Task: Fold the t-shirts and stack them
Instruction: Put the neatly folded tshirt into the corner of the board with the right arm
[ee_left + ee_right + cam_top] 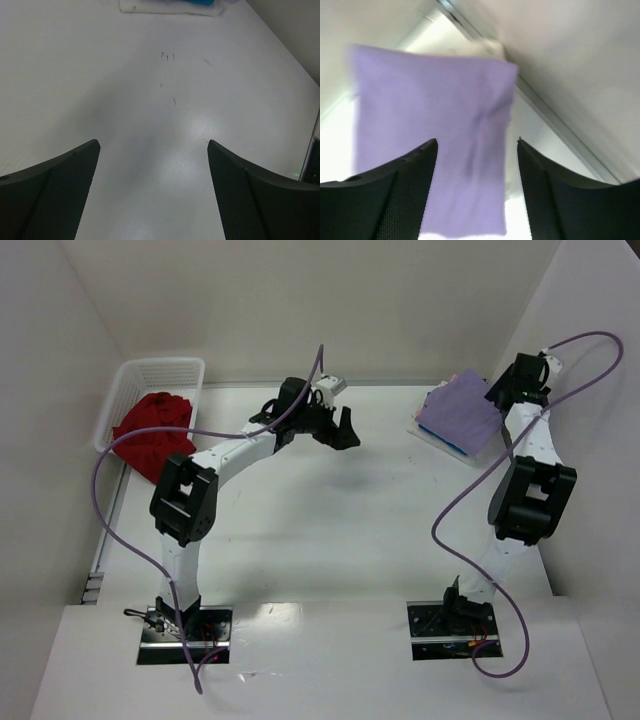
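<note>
A folded lavender purple t-shirt (458, 412) tops a stack at the back right; a bright blue t-shirt edge (456, 448) and a pale layer show under it. My right gripper (505, 392) hovers open at the stack's right edge; in the right wrist view (477, 145) the lavender shirt (430, 130) fills the space below its empty jaws. A deep red t-shirt (152, 432) lies crumpled in the white basket (165, 371) at the back left. My left gripper (345, 430) is open and empty above the bare table middle (153, 145). No pink shirt is clearly seen.
White walls enclose the table on the left, back and right. The stack's edge shows at the top of the left wrist view (170, 6). Purple cables loop off both arms.
</note>
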